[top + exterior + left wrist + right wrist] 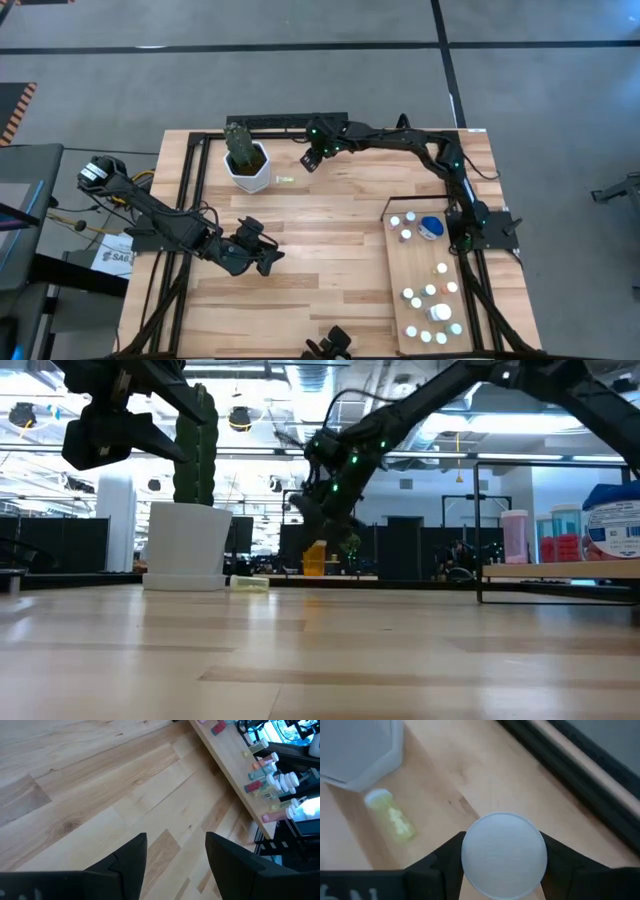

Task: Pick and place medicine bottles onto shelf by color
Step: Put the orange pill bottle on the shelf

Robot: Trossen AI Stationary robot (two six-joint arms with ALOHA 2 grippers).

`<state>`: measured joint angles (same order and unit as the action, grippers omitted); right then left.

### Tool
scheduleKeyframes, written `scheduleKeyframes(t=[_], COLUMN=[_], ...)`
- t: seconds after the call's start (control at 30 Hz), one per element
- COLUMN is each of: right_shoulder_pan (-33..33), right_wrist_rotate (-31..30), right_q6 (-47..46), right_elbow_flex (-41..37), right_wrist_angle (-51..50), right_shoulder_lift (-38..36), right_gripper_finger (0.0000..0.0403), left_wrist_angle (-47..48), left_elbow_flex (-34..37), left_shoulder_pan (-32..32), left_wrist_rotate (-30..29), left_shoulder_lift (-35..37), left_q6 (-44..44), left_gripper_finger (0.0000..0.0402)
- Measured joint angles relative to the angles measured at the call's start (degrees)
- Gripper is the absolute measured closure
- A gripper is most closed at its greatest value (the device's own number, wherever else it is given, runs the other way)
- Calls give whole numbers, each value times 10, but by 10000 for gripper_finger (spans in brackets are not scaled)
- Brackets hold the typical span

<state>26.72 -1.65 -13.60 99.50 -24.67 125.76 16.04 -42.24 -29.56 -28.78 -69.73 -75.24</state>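
Note:
My right gripper (310,160) is near the table's far edge, right of the white cactus pot (247,165), shut on a white-capped bottle (502,855); its body looks orange in the low view (314,558). A yellow-green vial (390,816) lies on its side on the tabletop beside the pot (250,584). My left gripper (268,258) is open and empty over the table's left middle (175,865). The pale shelf panel (420,265) at the right carries several bottles (432,228). My right gripper pinches the bottle between its two fingers (447,857), which stand on opposite sides just below the round white cap (502,840). The fingers come from above, pointing down. The bottle stands upright in the hold; whether its base touches the table I cannot tell.
The cactus pot (185,545) stands close to the left of my right gripper. A black frame rail (555,775) runs along the far edge. Open tabletop (330,230) lies between the two grippers and the shelf.

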Motion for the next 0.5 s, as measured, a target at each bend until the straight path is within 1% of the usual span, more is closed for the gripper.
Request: scheduleKeyframes(t=[0.1, 0.27, 0.33, 0.43, 0.5], right_shoulder_pan=[-4, -24, -40, -72, -96], right_wrist_rotate=[-3, -3, -4, -28, -44], right_q6=[-1, -1, -1, -23, -36], right_elbow_flex=[0, 0, 0, -4, -19], right_wrist_angle=[-22, -94, -116, -138, -135], right_shoulder_lift=[-24, -74, -90, -118, -139], right_gripper_finger=[189, 185, 185, 187, 187], left_wrist_angle=[1, 0, 1, 0, 0], left_elbow_flex=[0, 0, 0, 0, 0], left_shoulder_pan=[0, 0, 0, 0, 0], left_wrist_rotate=[0, 0, 1, 5, 5], left_shoulder_lift=[0, 0, 0, 0, 0], left_q6=[0, 0, 0, 0, 0], left_gripper_finger=[214, 214, 214, 214, 214])
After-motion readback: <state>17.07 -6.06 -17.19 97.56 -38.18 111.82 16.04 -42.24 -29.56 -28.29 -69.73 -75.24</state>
